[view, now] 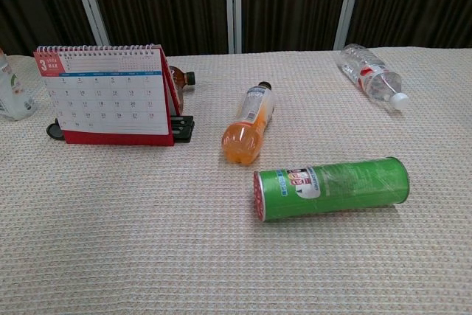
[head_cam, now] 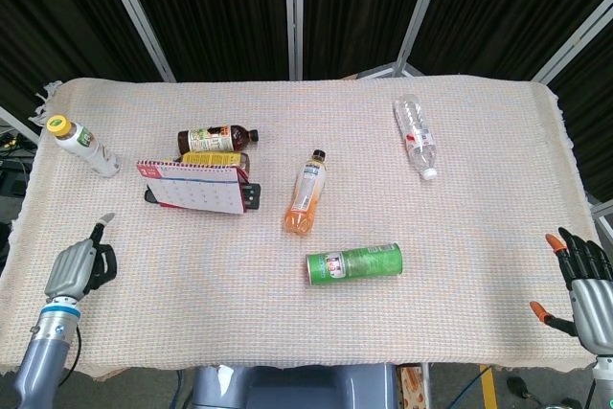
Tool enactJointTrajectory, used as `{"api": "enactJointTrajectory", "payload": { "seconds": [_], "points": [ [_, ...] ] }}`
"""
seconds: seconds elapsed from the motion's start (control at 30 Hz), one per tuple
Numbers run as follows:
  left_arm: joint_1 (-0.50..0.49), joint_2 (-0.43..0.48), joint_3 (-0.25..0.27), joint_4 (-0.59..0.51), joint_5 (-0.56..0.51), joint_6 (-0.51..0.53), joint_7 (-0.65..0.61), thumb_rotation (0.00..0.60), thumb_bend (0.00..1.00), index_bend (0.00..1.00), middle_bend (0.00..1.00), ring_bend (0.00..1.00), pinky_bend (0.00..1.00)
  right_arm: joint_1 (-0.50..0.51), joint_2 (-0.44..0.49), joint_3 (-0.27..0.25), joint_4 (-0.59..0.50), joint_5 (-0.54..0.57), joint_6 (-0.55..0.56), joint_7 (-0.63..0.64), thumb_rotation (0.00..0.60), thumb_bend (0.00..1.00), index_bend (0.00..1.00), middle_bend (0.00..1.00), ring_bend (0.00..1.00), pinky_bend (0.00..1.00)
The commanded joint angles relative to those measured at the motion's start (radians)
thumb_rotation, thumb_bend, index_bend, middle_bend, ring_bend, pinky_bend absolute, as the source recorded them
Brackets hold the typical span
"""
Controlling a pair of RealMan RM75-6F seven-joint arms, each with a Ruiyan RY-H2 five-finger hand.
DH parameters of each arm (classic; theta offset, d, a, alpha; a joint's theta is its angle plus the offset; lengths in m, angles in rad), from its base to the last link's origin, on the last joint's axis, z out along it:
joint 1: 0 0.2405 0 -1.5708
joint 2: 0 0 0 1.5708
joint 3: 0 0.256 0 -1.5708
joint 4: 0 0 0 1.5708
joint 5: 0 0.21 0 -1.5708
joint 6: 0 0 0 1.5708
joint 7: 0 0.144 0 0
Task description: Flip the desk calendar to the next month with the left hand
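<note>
The desk calendar [head_cam: 194, 189] stands on the left part of the table, spiral-bound with a red base, and its front page [view: 109, 94] shows month 3. My left hand [head_cam: 80, 266] hovers over the table's front left corner, well short of the calendar. It is turned edge-on, with one finger pointing up and nothing in it. My right hand [head_cam: 584, 283] hangs off the front right corner, fingers spread and empty. Neither hand shows in the chest view.
A brown bottle [head_cam: 216, 137] lies just behind the calendar. A white bottle with a yellow cap [head_cam: 84, 146] is at far left. An orange drink bottle [head_cam: 306, 194], a green can [head_cam: 354, 262] and a clear water bottle [head_cam: 416, 134] lie to the right.
</note>
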Motion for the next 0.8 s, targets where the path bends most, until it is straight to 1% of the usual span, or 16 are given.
{"api": "enactJointTrajectory", "payload": {
  "seconds": [0.03,0.2,0.33,0.5,0.8],
  "points": [
    [-0.039,-0.020,-0.017,0.031,-0.058,-0.042,0.016,0.600,0.80,0.00,0.66,0.67,0.58,0.001,0.001,0.000,0.000,0.001,-0.001,0.003,0.600,0.09,0.00,0.00,0.00,0.00],
    [-0.110,-0.060,-0.037,0.089,-0.185,-0.136,0.038,0.600,0.80,0.00,0.66,0.67,0.58,0.002,0.003,0.002,0.003,0.008,-0.006,0.011,0.600,0.09,0.00,0.00,0.00,0.00],
    [-0.161,-0.091,-0.043,0.136,-0.269,-0.177,0.067,0.600,0.81,0.00,0.67,0.67,0.58,0.004,0.004,0.005,0.005,0.013,-0.008,0.014,0.600,0.09,0.00,0.00,0.00,0.00],
    [-0.208,-0.127,-0.051,0.184,-0.334,-0.188,0.093,0.600,0.81,0.00,0.67,0.67,0.58,0.006,0.005,0.010,0.011,0.028,-0.017,0.023,0.600,0.09,0.00,0.00,0.00,0.00],
    [-0.260,-0.149,-0.046,0.208,-0.371,-0.195,0.105,0.600,0.81,0.00,0.67,0.67,0.58,0.010,-0.002,0.008,0.017,0.031,-0.027,0.016,0.600,0.09,0.00,0.00,0.00,0.00]
  ]
}}
